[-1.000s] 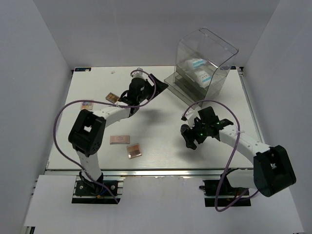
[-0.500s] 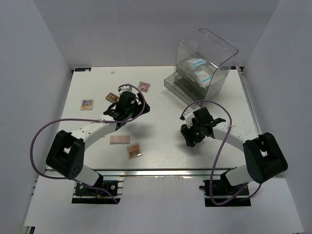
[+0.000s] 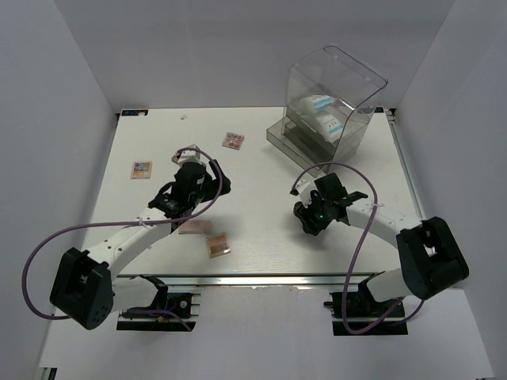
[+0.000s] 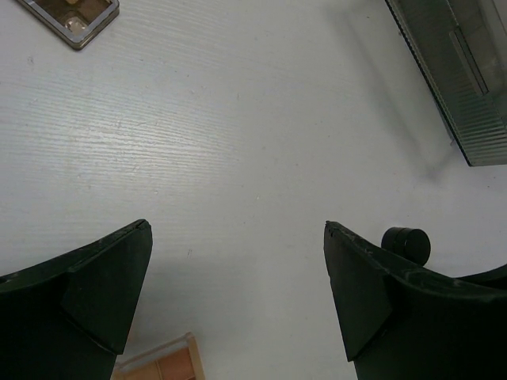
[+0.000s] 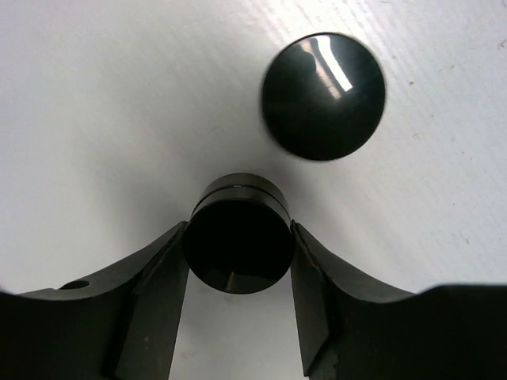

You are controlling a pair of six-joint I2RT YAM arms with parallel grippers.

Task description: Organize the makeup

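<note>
My left gripper (image 3: 215, 184) (image 4: 238, 226) is open and empty, well above the white table. A corner of a brown palette (image 4: 162, 362) lies just below its jaws. A dark palette (image 4: 73, 17) lies further ahead; from above it shows as the brown palette by my left wrist. My right gripper (image 3: 309, 224) (image 5: 239, 229) is shut on a small round black jar (image 5: 239, 237). A second black jar (image 5: 323, 95) stands just beyond it. More palettes lie at the left (image 3: 142, 169) and near the front (image 3: 217, 244). Two white blue-printed pouches (image 3: 325, 115) sit inside the acrylic box.
The tall clear acrylic drawer box (image 3: 348, 87) stands at the back right, and its lower drawer edge (image 4: 463, 87) shows in the left wrist view. Another palette (image 3: 195, 227) lies partly under the left arm. The black jar (image 4: 405, 241) shows past the left gripper's right finger.
My left arm has drawn back from the far middle toward the near left, leaving a pink palette lying on the table by the box. My right gripper has shifted only slightly.
</note>
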